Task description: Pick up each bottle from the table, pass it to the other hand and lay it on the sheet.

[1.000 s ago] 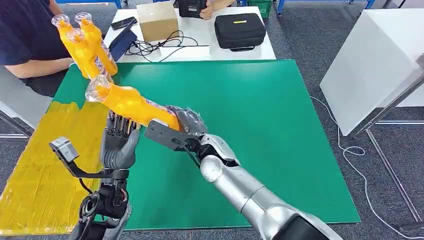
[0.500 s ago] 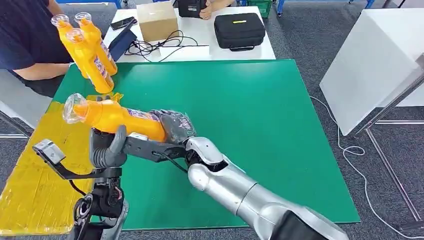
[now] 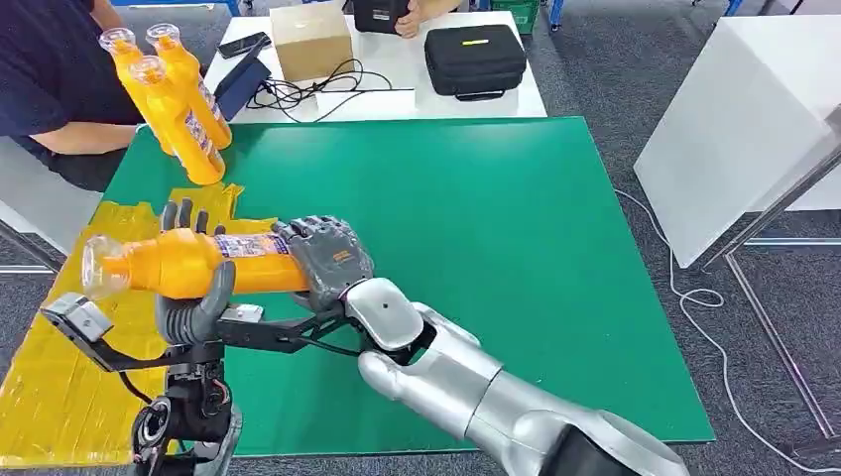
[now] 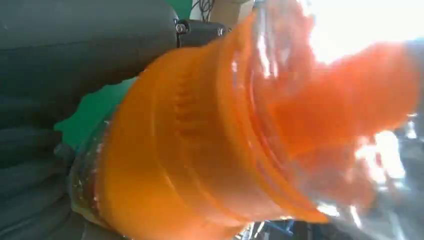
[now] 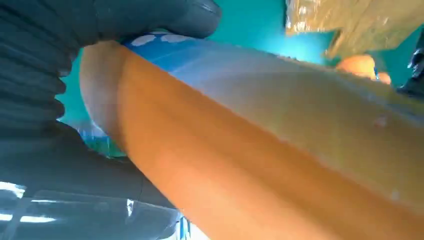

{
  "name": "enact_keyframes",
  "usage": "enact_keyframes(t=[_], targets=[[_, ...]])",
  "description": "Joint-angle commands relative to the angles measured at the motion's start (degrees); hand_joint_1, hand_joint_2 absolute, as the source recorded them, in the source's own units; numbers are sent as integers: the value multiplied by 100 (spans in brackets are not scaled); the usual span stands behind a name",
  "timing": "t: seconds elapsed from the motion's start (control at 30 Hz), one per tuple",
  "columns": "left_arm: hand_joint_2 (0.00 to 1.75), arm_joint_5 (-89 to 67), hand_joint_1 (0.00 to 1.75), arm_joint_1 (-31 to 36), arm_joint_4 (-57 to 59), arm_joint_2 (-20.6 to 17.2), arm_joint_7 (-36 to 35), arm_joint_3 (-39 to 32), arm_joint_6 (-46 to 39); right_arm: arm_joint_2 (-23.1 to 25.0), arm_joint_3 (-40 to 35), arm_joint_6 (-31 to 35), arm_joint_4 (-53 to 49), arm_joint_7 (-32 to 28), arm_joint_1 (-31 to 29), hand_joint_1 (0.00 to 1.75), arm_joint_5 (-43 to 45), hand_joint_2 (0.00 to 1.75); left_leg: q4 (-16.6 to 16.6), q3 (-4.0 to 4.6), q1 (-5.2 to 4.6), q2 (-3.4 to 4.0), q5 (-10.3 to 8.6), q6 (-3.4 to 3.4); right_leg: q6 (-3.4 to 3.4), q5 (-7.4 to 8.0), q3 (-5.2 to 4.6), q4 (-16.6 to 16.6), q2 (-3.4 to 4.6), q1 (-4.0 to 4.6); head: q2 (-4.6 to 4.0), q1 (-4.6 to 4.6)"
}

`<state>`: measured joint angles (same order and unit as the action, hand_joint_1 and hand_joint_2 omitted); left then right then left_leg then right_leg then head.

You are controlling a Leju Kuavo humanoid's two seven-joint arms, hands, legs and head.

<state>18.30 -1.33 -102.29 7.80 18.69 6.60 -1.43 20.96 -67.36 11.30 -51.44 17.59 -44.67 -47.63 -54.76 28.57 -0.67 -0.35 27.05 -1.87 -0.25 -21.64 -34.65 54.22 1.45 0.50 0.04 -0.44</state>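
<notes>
Plastic, smooth and glossy, forms the orange bottle (image 3: 193,265) that lies sideways in the air above the near left part of the table (image 3: 516,248). Its body is round and long, with a blue and white label band near the base end and a clear cap at the neck, which points toward the table's left edge. In the left wrist view the cap (image 4: 320,125) looks translucent, with ribbed orange threads under it. In the right wrist view the bottle's side (image 5: 280,165) is a plain orange curve with the label at one end.

The right hand (image 3: 325,256), dark grey and jointed, wraps its fingers around the base end of the bottle. The left hand (image 3: 193,297) cups the middle of the bottle from below, its thick ribbed thumb (image 3: 220,290) pressed up against the near side and its dark fingertips (image 3: 183,215) showing above the far side. Both hands grip the bottle.

The table's top is a flat matte green mat. A crinkled yellow sheet (image 3: 69,367) covers its left part, under the bottle's neck end. Three more orange bottles (image 3: 174,99) stand together at the far left corner, by a person in a dark top (image 3: 50,69).
</notes>
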Motion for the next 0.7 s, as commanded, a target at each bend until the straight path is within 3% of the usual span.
enact_keyframes(t=[0.03,0.27,0.3,0.33,0.7], targets=[[175,-100,0,310,-19,313,-268,-522,286,-96,-564,-447,-816,-244,686,175,-1259,175,9,-21,8,-7,4,12,7,-7,25,-10,-19,7,-2,0],[175,2,0,379,161,326,-555,-557,670,-96,-540,-412,-871,-270,596,175,-1537,175,10,-47,14,-21,16,25,14,-25,55,-9,-44,13,-2,0],[175,16,166,397,164,340,-503,-591,692,-96,-553,-453,-915,-251,590,175,-1534,175,8,-19,5,-11,4,13,7,-10,24,-7,-24,4,0,2],[175,15,175,396,137,357,-474,-612,727,-96,-568,-500,-933,-261,586,175,-1528,175,9,-29,8,-15,8,17,10,-16,35,-7,-32,7,-2,0],[175,36,175,123,-417,555,-437,-991,796,-96,-787,-667,-952,-319,588,175,-1171,175,8,-19,7,-4,5,12,6,-7,23,-9,-16,6,-2,2]])
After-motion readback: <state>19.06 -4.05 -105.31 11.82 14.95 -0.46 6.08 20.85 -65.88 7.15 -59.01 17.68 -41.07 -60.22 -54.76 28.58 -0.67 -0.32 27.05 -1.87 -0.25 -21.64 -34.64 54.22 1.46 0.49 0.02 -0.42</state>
